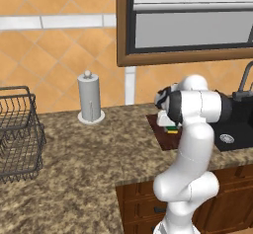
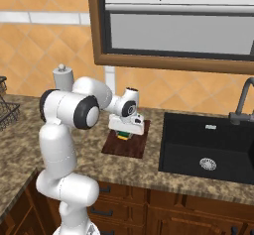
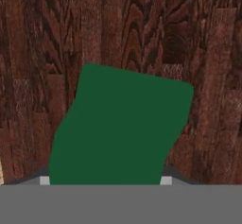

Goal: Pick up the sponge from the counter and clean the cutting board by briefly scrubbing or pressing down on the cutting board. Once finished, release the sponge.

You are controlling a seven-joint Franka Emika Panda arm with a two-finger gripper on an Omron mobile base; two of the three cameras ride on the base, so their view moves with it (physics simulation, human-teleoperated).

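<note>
The sponge [image 3: 120,128] turns its dark green scrub face to the hand view, and its yellow body [image 2: 124,134] peeks out under the hand in the right base view. My gripper [image 2: 125,129] is shut on the sponge and points down over the cutting board [image 2: 130,148], a dark reddish-brown wooden rectangle lying on the speckled counter [image 1: 89,154]. The sponge [image 1: 171,129] sits low at the board [image 1: 157,129], near its back half. Whether it touches the wood I cannot tell. Wood grain of the board [image 3: 142,29] surrounds the sponge in the hand view.
A black sink [image 2: 208,147] with a dark faucet [image 2: 243,100] lies just right of the board. A paper towel holder [image 1: 89,99] stands at the back wall to the left. A wire basket [image 1: 17,134] sits at the counter's far left. A window hangs above.
</note>
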